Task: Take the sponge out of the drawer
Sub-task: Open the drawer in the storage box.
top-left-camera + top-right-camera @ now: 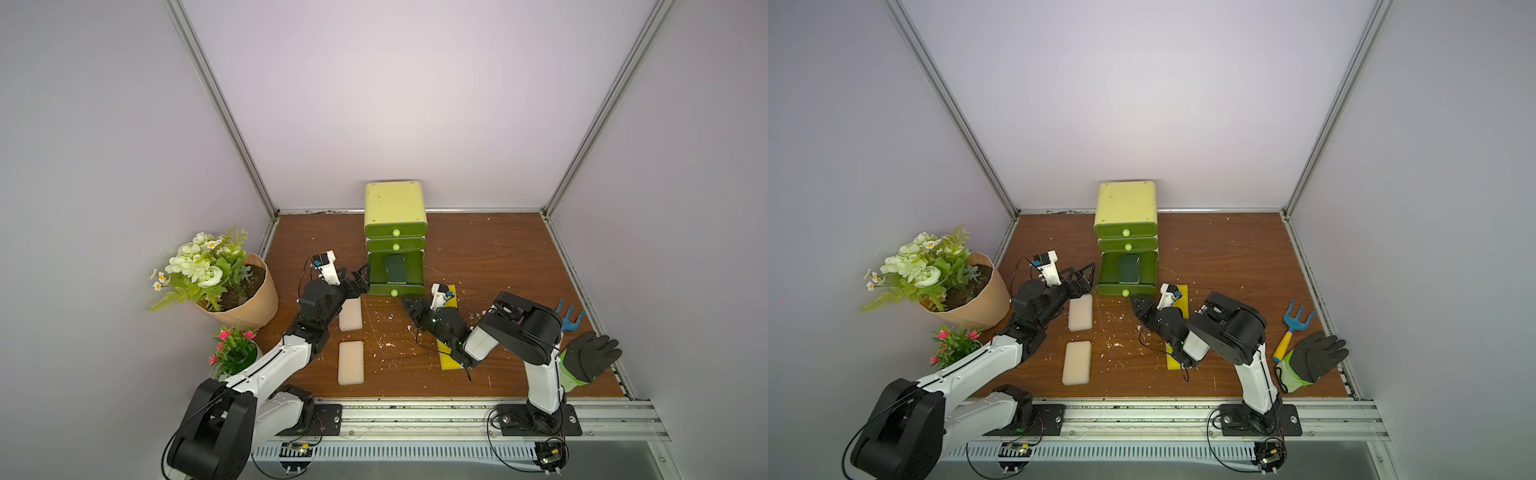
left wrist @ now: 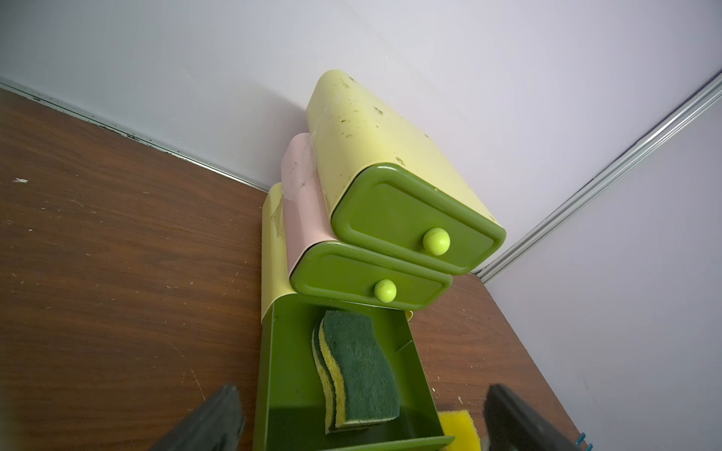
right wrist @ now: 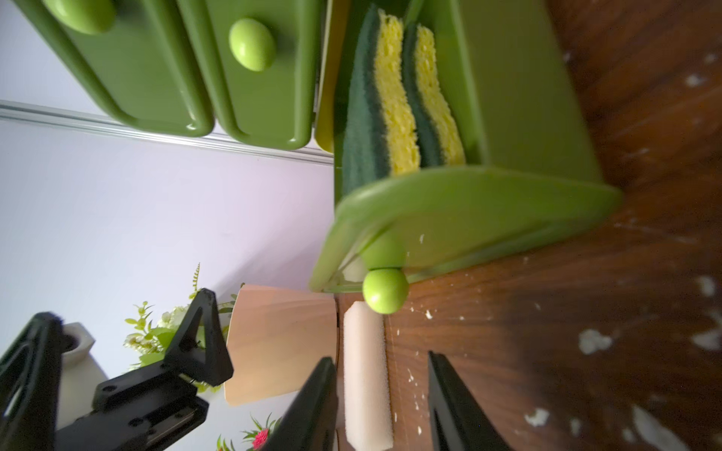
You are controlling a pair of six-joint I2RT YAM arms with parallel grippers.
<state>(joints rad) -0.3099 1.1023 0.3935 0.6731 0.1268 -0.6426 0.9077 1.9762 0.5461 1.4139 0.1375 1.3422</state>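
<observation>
The sponge (image 2: 359, 371) lies dark green side up in the pulled-out bottom drawer (image 2: 273, 351) of the small green chest (image 1: 395, 203), which stands at the back of the wooden surface (image 1: 498, 257). It rests on top of a second sponge (image 3: 437, 97). The left fingers (image 2: 211, 425) are spread wide and hold nothing, close to the drawer's left side, while the right fingers (image 3: 312, 402) are partly parted and empty, just in front of the drawer's round knob (image 3: 385, 291) without touching it.
</observation>
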